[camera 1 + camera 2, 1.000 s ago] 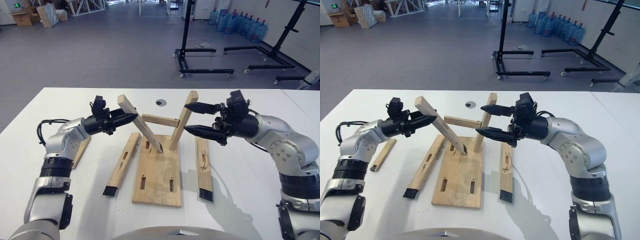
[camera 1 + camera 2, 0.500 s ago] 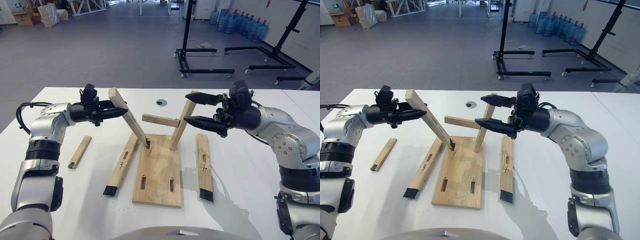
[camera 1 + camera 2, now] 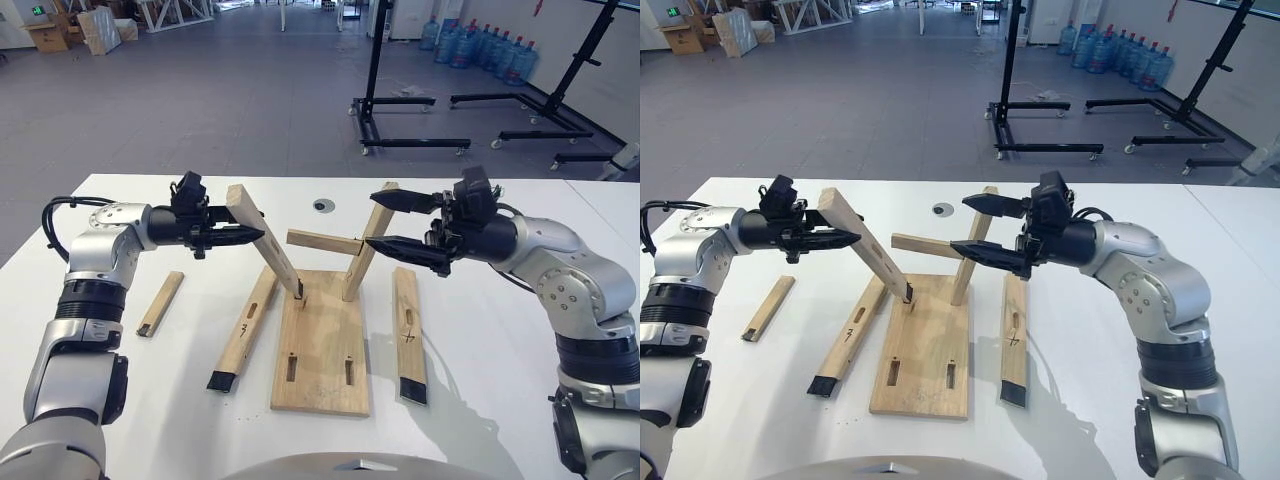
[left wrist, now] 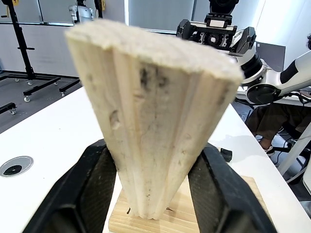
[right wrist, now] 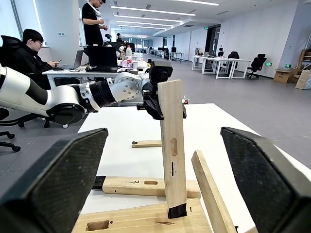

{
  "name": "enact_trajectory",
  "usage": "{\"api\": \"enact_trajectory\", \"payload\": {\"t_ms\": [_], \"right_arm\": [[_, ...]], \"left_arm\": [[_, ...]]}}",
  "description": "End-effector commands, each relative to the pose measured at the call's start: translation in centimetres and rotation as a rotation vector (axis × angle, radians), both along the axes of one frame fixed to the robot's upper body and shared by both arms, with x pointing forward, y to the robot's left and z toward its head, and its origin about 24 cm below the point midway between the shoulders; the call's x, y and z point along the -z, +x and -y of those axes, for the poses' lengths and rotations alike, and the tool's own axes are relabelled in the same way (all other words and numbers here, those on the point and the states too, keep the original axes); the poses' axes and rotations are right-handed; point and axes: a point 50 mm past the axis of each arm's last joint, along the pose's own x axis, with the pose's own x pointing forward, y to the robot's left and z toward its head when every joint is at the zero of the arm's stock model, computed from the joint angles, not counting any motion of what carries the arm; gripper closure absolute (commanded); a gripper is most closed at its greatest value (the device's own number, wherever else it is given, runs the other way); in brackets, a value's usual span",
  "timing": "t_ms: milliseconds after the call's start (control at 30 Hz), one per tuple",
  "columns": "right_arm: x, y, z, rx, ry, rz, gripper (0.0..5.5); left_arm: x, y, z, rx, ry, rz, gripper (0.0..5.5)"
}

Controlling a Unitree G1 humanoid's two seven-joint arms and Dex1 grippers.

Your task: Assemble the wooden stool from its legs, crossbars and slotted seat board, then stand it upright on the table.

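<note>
The slotted seat board (image 3: 320, 350) lies flat mid-table. My left gripper (image 3: 250, 236) is shut on a wooden leg (image 3: 268, 243) that leans with its dark foot at the board's far left slot. In the left wrist view that leg (image 4: 150, 121) sits between my black fingers (image 4: 92, 184). A second leg (image 3: 365, 250) leans from the board's far right corner, and a crossbar (image 3: 320, 241) juts from it. My right gripper (image 3: 378, 219) is open, its jaws above and below this leg. In the right wrist view the held leg (image 5: 172, 145) stands upright ahead.
Two more legs lie flat, one left of the board (image 3: 248, 325) and one right of it (image 3: 407, 330). A short crossbar (image 3: 160, 303) lies further left. A round grommet hole (image 3: 321, 205) is in the table behind. The front of the table has free room.
My left gripper turned its leg, so its foot moved from the board's middle to the far left slot. The right gripper rose slightly and stayed open. The board slid a little.
</note>
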Motion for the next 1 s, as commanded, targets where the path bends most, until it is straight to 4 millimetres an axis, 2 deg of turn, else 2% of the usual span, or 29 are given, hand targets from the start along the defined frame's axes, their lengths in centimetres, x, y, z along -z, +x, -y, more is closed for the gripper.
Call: {"api": "enact_trajectory", "payload": {"t_ms": [33,200,333,467,567,733,1000], "right_arm": [[0.0,0.0,0.0,0.006,-0.012,0.008,1.23],[-0.6,0.4,0.2,0.024,-0.014,0.047,1.23],[-1.5,2.0,0.9,0.086,-0.035,0.084,1.23],[-1.7,3.1,0.5,0.071,-0.067,0.102,1.23],[-0.2,4.3,0.9,0.084,-0.144,0.066,1.23],[2.0,4.5,1.1,0.057,-0.2,0.008,1.23],[3.2,4.0,0.6,0.024,-0.195,-0.035,1.23]], "left_arm": [[1.1,-0.3,0.2,0.013,0.065,-0.046,3.46],[1.0,-0.3,-0.1,0.001,0.066,-0.052,3.46],[1.1,-0.1,-0.2,-0.006,0.055,-0.07,3.46],[1.4,0.1,0.1,-0.005,0.056,-0.085,3.46],[1.8,0.4,0.5,0.005,0.06,-0.103,3.46],[2.1,0.8,1.2,0.025,0.069,-0.127,3.46],[3.6,2.1,1.7,0.029,0.122,-0.218,3.46]]}}
